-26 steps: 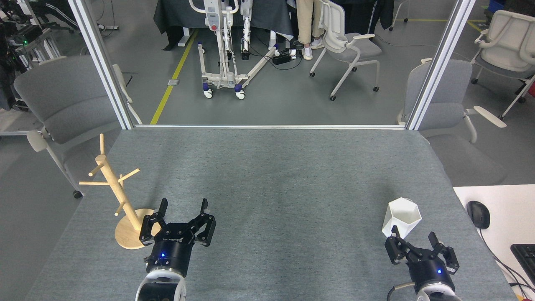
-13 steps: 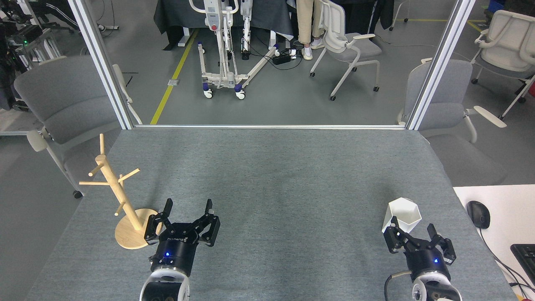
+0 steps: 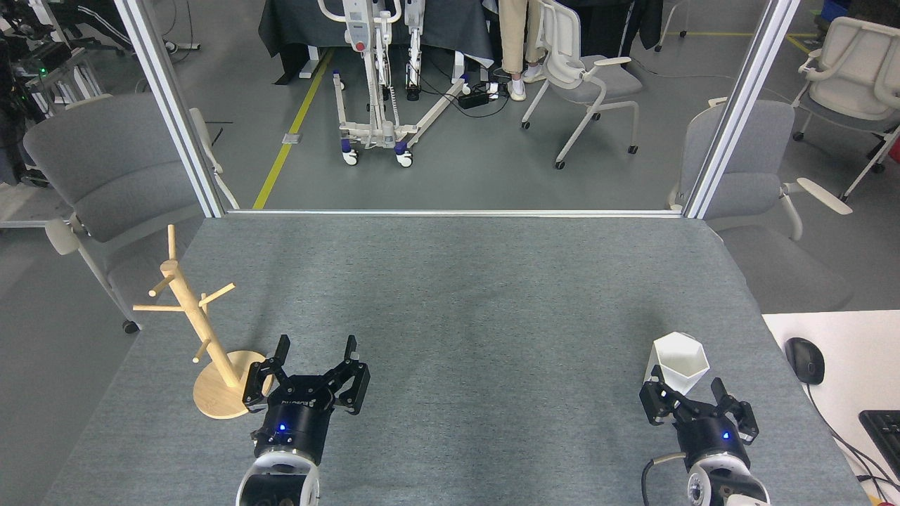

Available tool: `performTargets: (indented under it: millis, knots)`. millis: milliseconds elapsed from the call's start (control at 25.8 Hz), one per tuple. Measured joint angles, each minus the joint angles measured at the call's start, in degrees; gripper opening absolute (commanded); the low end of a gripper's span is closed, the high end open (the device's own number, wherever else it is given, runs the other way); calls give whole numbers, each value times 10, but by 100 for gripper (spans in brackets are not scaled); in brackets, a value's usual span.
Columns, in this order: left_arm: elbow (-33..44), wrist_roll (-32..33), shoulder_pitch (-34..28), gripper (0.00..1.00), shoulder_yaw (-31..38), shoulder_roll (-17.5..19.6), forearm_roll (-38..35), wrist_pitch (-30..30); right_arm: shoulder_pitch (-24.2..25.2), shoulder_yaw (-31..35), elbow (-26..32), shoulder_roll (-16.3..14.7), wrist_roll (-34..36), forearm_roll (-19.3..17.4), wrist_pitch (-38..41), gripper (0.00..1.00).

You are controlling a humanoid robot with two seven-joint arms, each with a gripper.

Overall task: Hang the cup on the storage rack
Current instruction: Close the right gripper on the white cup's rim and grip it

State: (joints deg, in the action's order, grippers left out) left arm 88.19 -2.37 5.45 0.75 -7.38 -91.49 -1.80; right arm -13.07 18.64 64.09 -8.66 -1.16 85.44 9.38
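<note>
So over the last second the right pincer point(image 3: 690, 394) has crept in toward the cup point(image 3: 678, 362), which sits upright near the desk's point(image 3: 464, 295) right edge toward the front corner, and its jaws are spread wide with the tips right up against the cup's near side, nothing gripped yet. The left pincer point(image 3: 315, 360) nudged a bit rightward and forward, then stopped, also wide and empty, just beside the storage rack point(image 3: 204, 337) by the front left corner. Looks like the grab is about to happen, with the whole carry across the desk left to do.
</note>
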Motion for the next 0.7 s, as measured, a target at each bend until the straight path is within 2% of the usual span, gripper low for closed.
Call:
performTargets:
  millis: [697]
  knots:
    - [-3,0,-1,99,0,1,0,0,-23,-4,-40,-15,-1,-1,4,100]
